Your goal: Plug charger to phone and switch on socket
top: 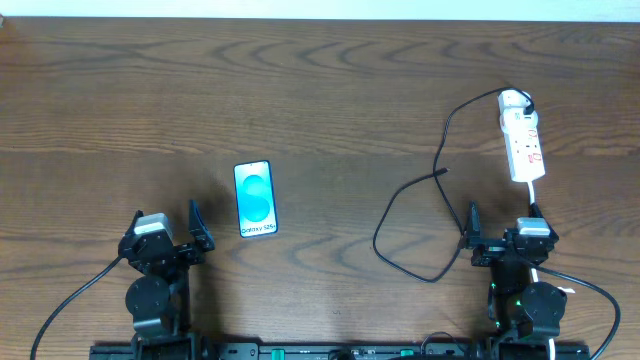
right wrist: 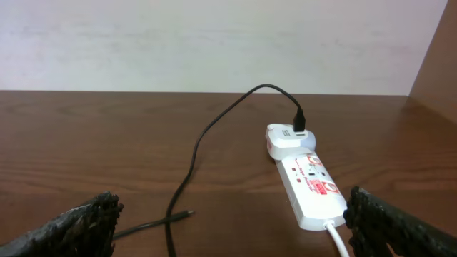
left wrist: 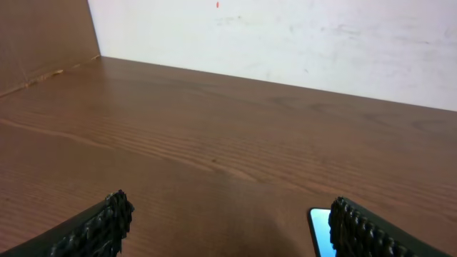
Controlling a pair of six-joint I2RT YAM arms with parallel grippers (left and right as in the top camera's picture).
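The phone (top: 255, 198) lies flat on the table left of centre, its light blue screen up; one corner shows in the left wrist view (left wrist: 320, 232). The socket (top: 523, 141) lies at the right; it also shows in the right wrist view (right wrist: 309, 185). The charger's white plug head (top: 514, 100) sits in the socket's far end. Its black cable (top: 440, 150) loops down the table, and its small plug tip (right wrist: 187, 213) lies loose on the wood. My left gripper (top: 166, 222) is open, just left of the phone. My right gripper (top: 503, 216) is open, near the socket's near end.
The socket's white cord (top: 535, 200) runs toward my right arm. A wall edge (left wrist: 93, 36) rises at the far left of the table. A pale wall (right wrist: 214, 43) stands behind the table.
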